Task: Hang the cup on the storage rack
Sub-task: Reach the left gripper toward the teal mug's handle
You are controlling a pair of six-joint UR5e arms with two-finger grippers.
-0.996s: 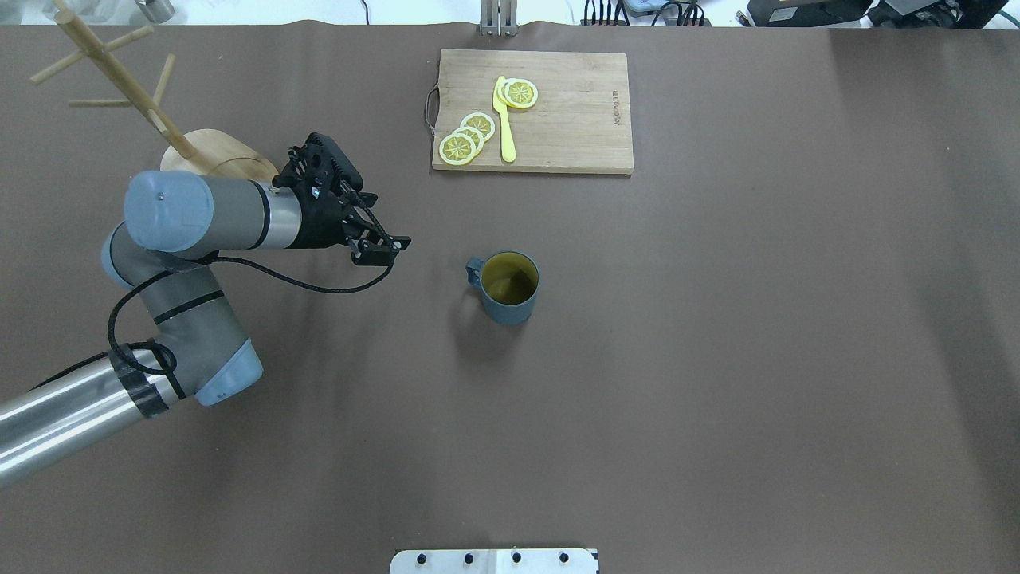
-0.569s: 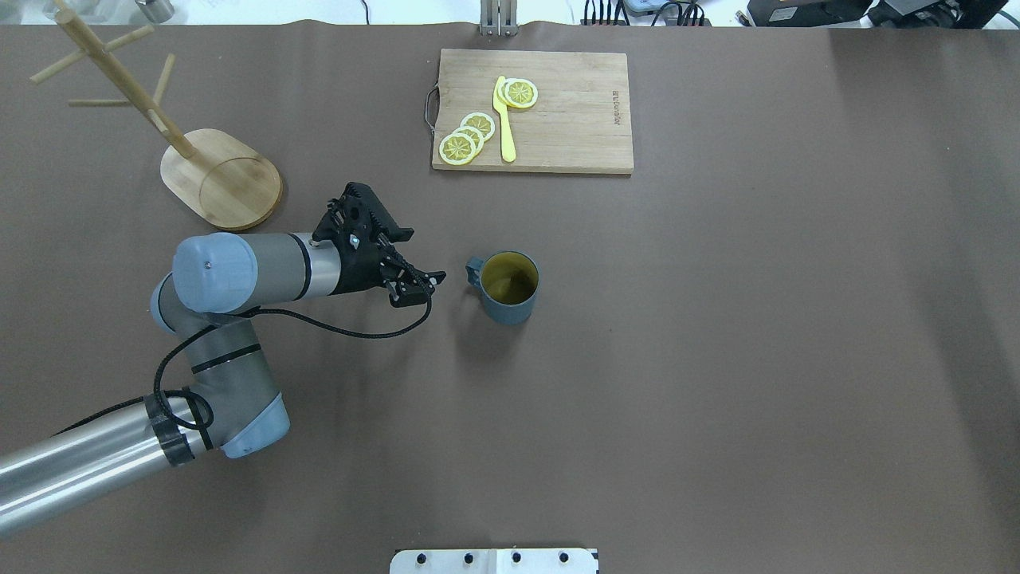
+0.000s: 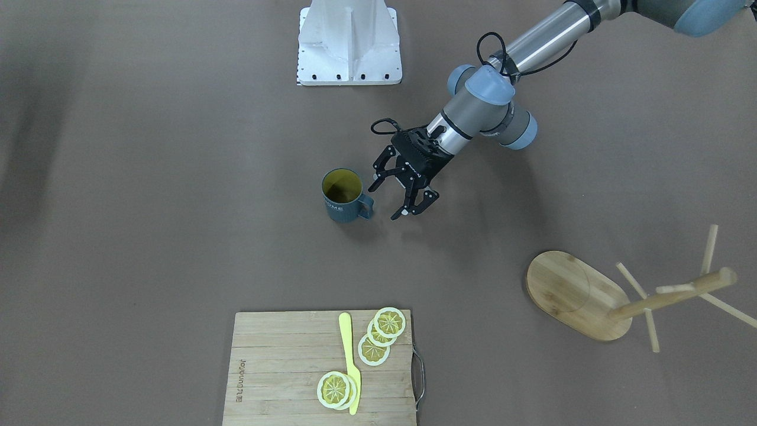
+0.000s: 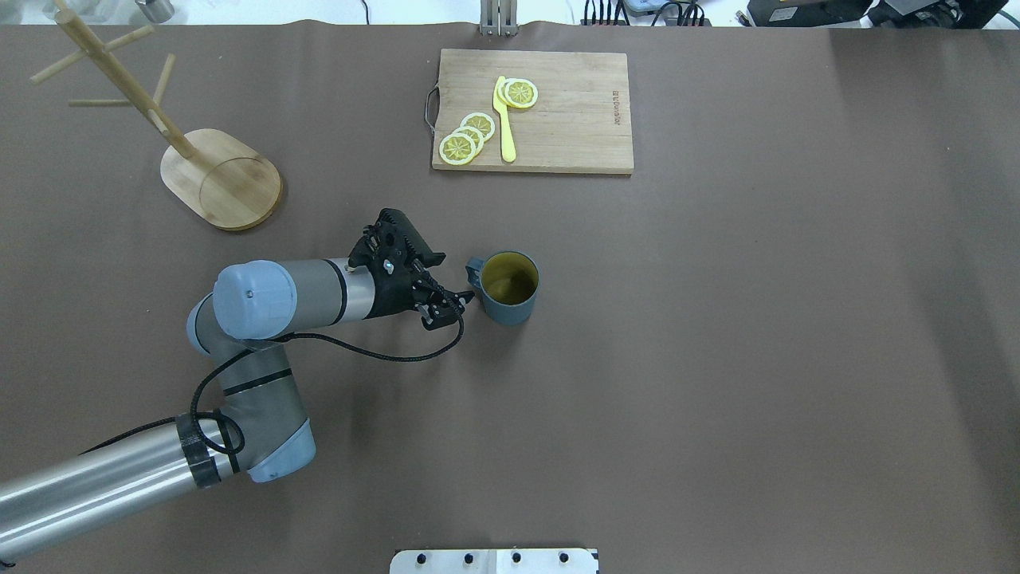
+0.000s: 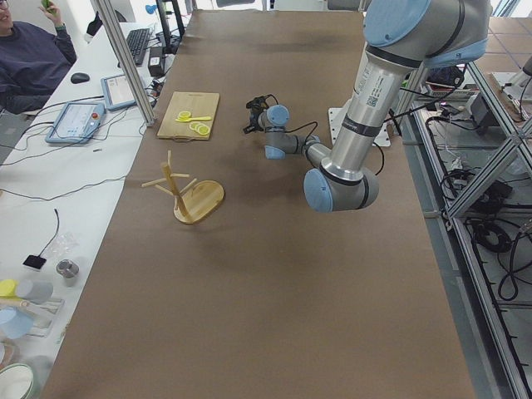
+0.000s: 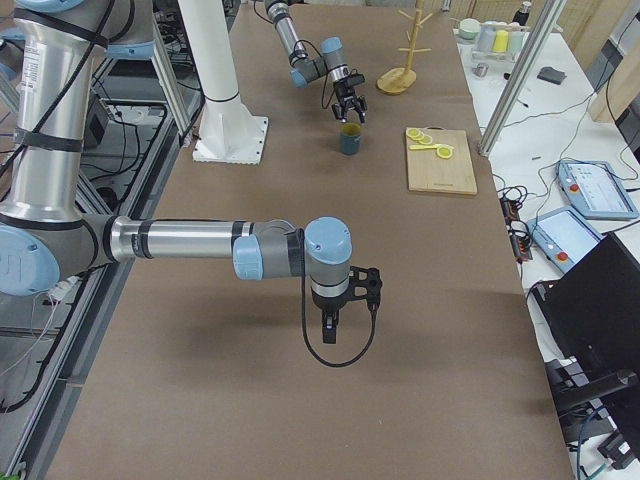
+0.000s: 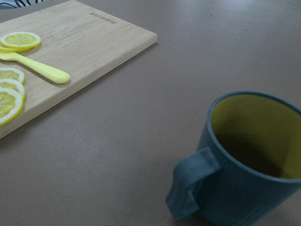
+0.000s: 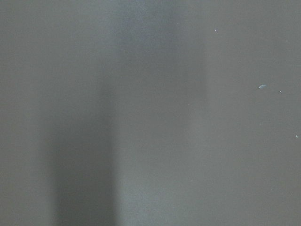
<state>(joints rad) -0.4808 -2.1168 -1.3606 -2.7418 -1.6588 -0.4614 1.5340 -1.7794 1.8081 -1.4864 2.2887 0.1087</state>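
The slate-blue cup (image 4: 510,287) stands upright mid-table, its yellowish inside showing and its handle (image 4: 475,273) pointing toward my left arm. It also shows in the front view (image 3: 342,195) and large in the left wrist view (image 7: 249,160). My left gripper (image 4: 448,309) is open and empty, just beside the handle and not touching it; the front view (image 3: 383,202) shows its spread jaws. The bamboo storage rack (image 4: 221,179) stands at the far left with bare pegs. My right gripper (image 6: 330,325) shows only in the right side view, empty above the table, and I cannot tell whether it is open or closed.
A wooden cutting board (image 4: 532,112) with lemon slices and a yellow knife (image 4: 504,119) lies at the back middle. The robot's white base plate (image 4: 494,561) is at the near edge. The right wrist view shows only brown table surface.
My left arm has swung away from the rack, rightward and toward the near side, bringing the open gripper up to the cup's handle. The rack's base is now uncovered. The cup has not moved.
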